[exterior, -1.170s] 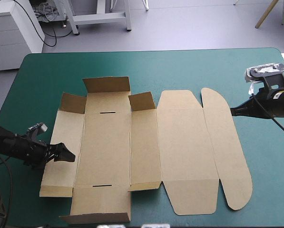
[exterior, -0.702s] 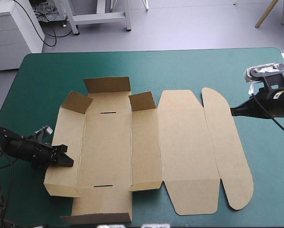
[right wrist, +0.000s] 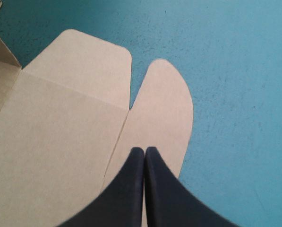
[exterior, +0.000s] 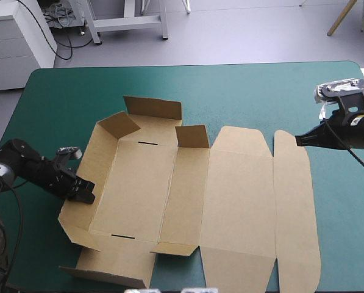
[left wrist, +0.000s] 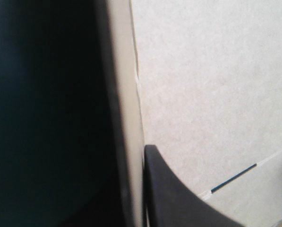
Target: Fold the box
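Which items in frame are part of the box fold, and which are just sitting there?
In the job:
brown box, left wall raised
left gripper, shut on that wall
right gripper, shut, over the rounded end flap

Lying about:
nothing loose shows; only the teal-green cover

No legible text, labels, brands, numbers or signs anywhere; box (exterior: 236, 195) plain unprinted brown board.

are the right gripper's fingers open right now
No, the right gripper is shut: its two black fingers meet in one pointed arch, with a rounded flap of the box ahead.
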Robot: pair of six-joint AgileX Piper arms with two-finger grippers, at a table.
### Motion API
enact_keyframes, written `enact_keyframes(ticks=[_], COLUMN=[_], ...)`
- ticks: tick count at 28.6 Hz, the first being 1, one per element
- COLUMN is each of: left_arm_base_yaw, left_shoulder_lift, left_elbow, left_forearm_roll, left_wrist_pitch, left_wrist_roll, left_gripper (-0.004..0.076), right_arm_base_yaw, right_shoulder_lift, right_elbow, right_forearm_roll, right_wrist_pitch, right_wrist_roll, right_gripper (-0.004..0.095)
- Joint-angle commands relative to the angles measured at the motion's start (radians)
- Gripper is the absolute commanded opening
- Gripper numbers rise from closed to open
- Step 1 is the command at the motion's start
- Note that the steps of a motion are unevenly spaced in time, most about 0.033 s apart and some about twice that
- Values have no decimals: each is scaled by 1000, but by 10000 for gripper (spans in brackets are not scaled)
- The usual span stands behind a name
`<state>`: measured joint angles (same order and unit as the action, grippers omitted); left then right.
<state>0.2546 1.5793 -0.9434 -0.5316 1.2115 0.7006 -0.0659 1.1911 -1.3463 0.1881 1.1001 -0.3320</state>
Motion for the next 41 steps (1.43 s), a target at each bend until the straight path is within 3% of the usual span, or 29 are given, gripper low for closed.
enact_keyframes(ticks=[1, 5, 14, 28, 35, 38, 41], left_arm_base_yaw=[-141, -336, -654, -983, -1066, -1098, -1136], left_shoulder_lift=[-48, -48, -46, -46, -48, -54, -76], left_elbow=[-169, -374, -604, -614, -570, -513, -423], left_forearm_roll=[83, 293, 603, 1120, 1273, 1396, 1597], left_wrist_pitch=[-2, -116, -270, -489, -516, -539, -560], left_wrist_roll=[-57, -185, -192, -200, -233, -328, -516], left_gripper=[-10, -10, -10, -10, -10, -10, -10], right_arm_base_yaw=[-5, -5, -5, -5, -5, -5, -5], right_shoulder_lift=[-32, -52, -130, -246, -248, -248, -248], right_elbow=[-22, -22, -22, -22, -22, -22, -22], right_forearm_roll=[14, 14, 14, -31, -28, -12, 16], right_wrist_pitch=[-81, -105, -130, -120, -94, -89, -79], right_wrist_roll=[-6, -6, -2, 41, 66, 72, 72], right_gripper=[-19, -19, -19, -19, -19, -19, -19])
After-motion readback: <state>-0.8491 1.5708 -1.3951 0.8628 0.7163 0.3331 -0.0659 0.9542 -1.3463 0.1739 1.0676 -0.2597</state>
